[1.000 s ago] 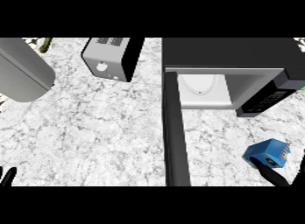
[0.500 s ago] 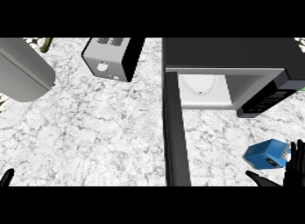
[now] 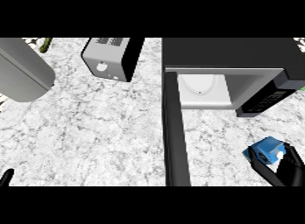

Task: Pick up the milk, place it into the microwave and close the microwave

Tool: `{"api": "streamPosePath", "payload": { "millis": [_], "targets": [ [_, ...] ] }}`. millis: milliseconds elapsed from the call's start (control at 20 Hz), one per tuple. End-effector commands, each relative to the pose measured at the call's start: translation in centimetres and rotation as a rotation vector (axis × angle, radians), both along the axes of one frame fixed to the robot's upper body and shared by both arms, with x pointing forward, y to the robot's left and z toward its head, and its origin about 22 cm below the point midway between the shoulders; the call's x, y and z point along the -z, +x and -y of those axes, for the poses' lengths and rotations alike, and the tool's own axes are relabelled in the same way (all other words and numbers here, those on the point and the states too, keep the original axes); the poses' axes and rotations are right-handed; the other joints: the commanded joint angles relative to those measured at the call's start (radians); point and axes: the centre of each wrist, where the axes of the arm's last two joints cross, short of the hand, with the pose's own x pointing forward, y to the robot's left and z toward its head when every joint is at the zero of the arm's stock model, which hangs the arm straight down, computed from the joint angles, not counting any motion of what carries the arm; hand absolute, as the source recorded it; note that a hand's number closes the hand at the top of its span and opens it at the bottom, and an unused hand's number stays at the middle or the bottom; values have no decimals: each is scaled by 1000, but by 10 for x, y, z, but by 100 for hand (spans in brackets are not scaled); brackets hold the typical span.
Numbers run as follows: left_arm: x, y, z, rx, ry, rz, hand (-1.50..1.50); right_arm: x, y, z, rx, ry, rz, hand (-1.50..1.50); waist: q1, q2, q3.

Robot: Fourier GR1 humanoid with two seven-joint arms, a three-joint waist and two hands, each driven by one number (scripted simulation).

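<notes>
The milk (image 3: 266, 150) is a small blue carton standing on the marble counter at the lower right, in front of the microwave (image 3: 236, 70). The microwave stands open, its white cavity showing, and its dark door (image 3: 175, 140) swings out toward me as a long edge-on strip. My right hand (image 3: 285, 169) is at the carton's near right side, thumb and fingers spread on either side of it, touching or nearly touching but not curled round it. Only the fingertips of my left hand (image 3: 0, 176) show at the lower left edge, straight and resting.
A silver toaster (image 3: 110, 59) stands at the back, left of the microwave. A large grey rounded appliance (image 3: 12, 70) fills the upper left. The open microwave door splits the counter between left and right.
My right hand has moved left and up toward the milk carton, and its fingers now bracket the carton's near side. The left hand has barely moved.
</notes>
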Motion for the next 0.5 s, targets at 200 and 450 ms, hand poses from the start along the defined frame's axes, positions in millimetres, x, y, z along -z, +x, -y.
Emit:
{"api": "streamPosePath", "payload": {
  "millis": [200, 450],
  "targets": [
    [11, 3, -9, 14, -5, -16, -150, -16, 14, 16, -222, 28, 65, 150, 2, 0, 1],
    [9, 9, -5, 24, -17, 14, -150, -14, 19, 26, -427, 32, 104, 150, 4, 1, 1]
  ]
}}
